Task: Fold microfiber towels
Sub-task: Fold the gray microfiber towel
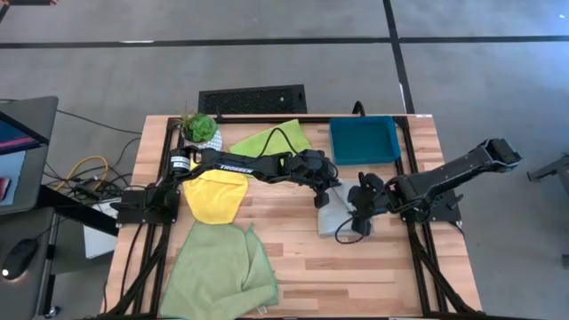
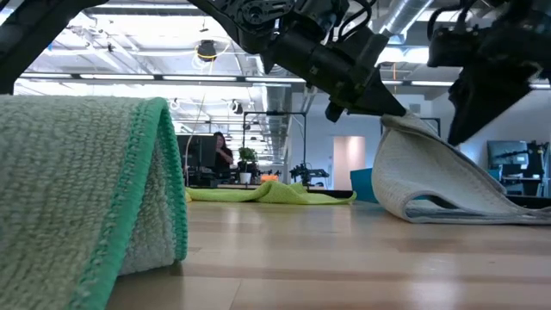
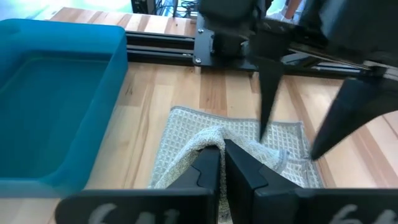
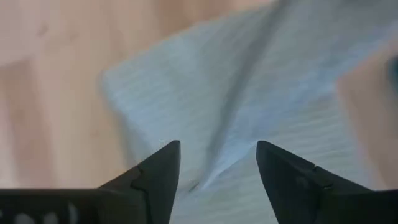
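Note:
The grey towel (image 1: 332, 219) lies at the table's right centre, partly folded over, its lower layer flat on the wood (image 2: 465, 213). My left gripper (image 1: 322, 197) is shut on its raised part (image 3: 211, 138). My right gripper (image 1: 360, 213) hovers open just above the grey towel (image 4: 249, 81) and touches nothing. The yellow towel (image 1: 216, 196) lies under my left arm. The lime green towel (image 1: 271, 140) lies at the far centre. The larger pale green towel (image 1: 218, 267) lies bunched at the near left, with a raised fold (image 2: 129, 189). My left gripper pinches a raised edge of the grey towel (image 3: 214, 142) between its two fingers. It comes slanting down from the table's left. The held part is lifted (image 2: 398, 122), and the cloth curves down from it in a loose fold to the layer on the table.
A teal tray (image 1: 364, 140) stands at the far right, just beyond the grey towel. A small potted plant (image 1: 200, 129) stands at the far left. Black frame rails (image 1: 404, 178) run along the table's sides. Bare wood (image 1: 356, 276) lies at the near centre and right.

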